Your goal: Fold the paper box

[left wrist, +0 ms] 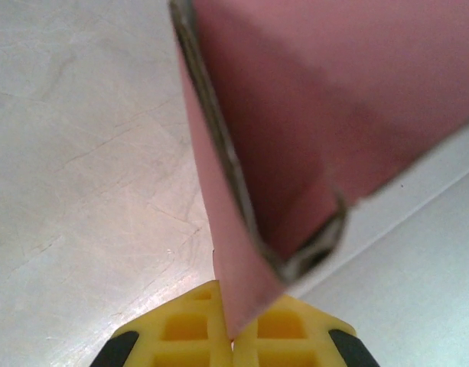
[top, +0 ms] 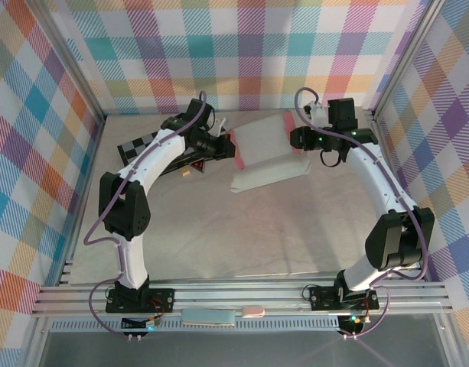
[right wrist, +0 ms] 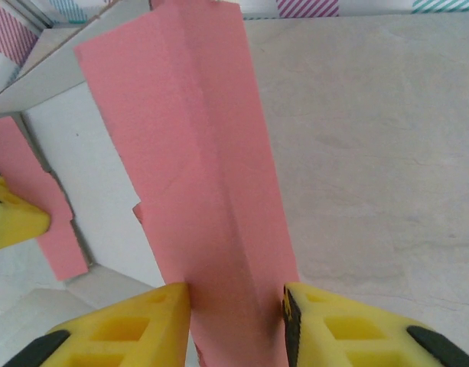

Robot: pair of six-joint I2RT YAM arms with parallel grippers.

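Pink paper box (top: 268, 149), far-centre, is pinched at one flap by the closed left gripper (left wrist: 232, 340), its opposite wall straddled by the part-open right gripper (right wrist: 234, 297). Wall-folding is judged underway; inward tucking is needed next.

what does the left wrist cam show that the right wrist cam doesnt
Left wrist view: the left tool shut on the edge of a pink flap, and just beyond it a folded corner of the paper box, seen close enough to make out its layered card edge.

Right wrist view: the right tool with its fingers apart and a long creased pink flap spanning the gap, the box's whitish inside panel, a strip of plaid wall, and one yellow finger of the left tool at the left edge.

Shared: pink card of the same box, and the pale table.
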